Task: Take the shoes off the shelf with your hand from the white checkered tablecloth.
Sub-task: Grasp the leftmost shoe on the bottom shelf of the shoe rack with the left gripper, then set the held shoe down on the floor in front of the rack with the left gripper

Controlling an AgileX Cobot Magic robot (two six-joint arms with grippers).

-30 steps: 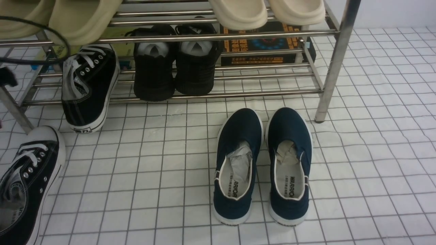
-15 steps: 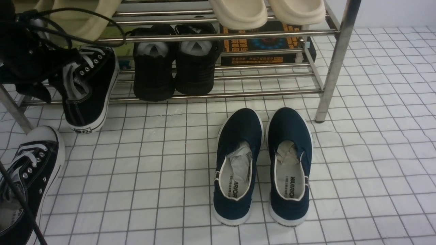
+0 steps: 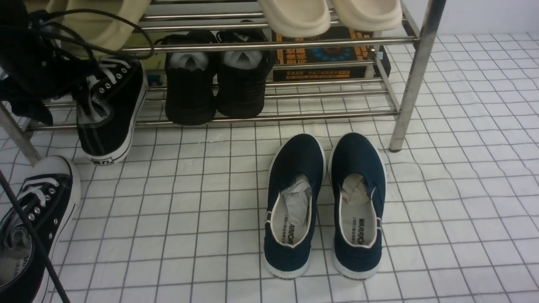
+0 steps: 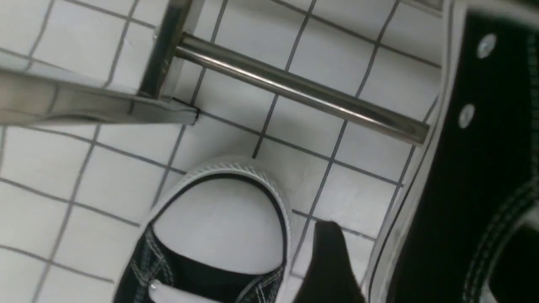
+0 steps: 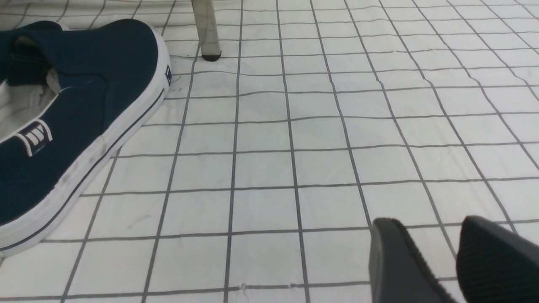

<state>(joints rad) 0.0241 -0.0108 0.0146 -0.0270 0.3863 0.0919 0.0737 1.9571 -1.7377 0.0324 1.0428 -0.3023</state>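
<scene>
We take the shelf (image 3: 311, 117) as the datum. Both black canvas sneakers lie at its left end. The upper sneaker (image 3: 110, 136) rests on the lowest tier, its heel projecting past the front bar. The lower sneaker (image 3: 51, 210) lies on the white checkered tablecloth (image 3: 476, 189), just in front of the shelf's left leg, toe towards the shelf.

We observe the left tool (image 3: 68, 119) at the shelf's left end, fingers set wide: one is at the opening of the upper sneaker, the other outside it. We cannot tell whether either finger touches the shoe. The right tool (image 5: 431, 227) shows a gap between its fingertips, with nothing held.

The black knit shoes (image 3: 191, 94) occupy the shelf's lowest tier beside the upper sneaker. The navy slip-ons (image 3: 298, 158) stand in front of the shelf, and the cream clogs (image 3: 297, 17) sit on its higher tier.
</scene>
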